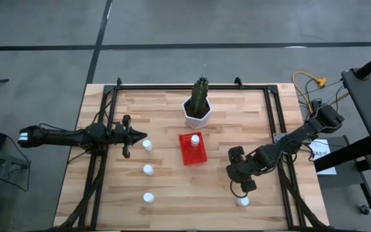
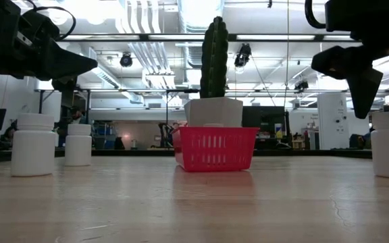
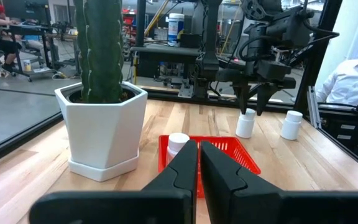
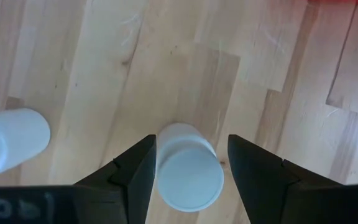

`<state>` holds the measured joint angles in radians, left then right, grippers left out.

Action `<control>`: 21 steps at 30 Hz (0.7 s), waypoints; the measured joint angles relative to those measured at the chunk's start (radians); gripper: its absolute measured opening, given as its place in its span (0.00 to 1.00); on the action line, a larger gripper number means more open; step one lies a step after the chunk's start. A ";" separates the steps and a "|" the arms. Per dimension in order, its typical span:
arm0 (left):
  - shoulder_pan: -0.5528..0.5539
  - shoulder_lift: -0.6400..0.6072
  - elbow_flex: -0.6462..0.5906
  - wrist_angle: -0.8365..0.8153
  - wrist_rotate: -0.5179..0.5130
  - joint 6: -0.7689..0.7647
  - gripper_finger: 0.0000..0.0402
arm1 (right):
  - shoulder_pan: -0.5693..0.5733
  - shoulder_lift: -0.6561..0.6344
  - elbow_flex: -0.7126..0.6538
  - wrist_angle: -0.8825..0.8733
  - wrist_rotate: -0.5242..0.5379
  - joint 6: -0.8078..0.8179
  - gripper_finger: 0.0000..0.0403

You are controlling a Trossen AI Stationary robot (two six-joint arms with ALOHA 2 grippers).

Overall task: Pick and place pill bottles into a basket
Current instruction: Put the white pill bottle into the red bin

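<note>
**Figure: Pill bottles and basket on the table**

We see a small bright red basket (image 1: 192,154) with mesh-like sides, rectangular and upright, near the middle of the wooden table. One pill bottle (image 1: 195,139) stands inside it at its far end, with the white cap showing above the rim.

On the left side we count three white bottles upright in a row, well apart from one another: the far bottle (image 1: 147,145), the middle bottle (image 1: 147,169) and the near bottle (image 1: 148,198).

On the right, near the front edge, we find the front-right bottle (image 1: 243,201) upright. Just beside it stands a sixth bottle (image 4: 188,174), seen cap-on from above in the right wrist view.
</note>
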<state>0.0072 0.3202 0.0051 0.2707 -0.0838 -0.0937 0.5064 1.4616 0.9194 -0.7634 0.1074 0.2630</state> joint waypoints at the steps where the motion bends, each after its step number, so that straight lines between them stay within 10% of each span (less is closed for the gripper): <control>1: 0.000 0.000 0.000 0.000 0.000 0.000 0.00 | 0.000 0.000 -0.002 0.000 0.000 0.000 0.47; 21: 0.000 0.000 0.000 0.000 0.000 0.000 0.00 | 0.000 0.000 -0.069 0.043 -0.011 0.033 0.47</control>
<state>0.0074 0.3202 0.0051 0.2710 -0.0838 -0.0937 0.5064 1.4616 0.8505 -0.7204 0.0967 0.2960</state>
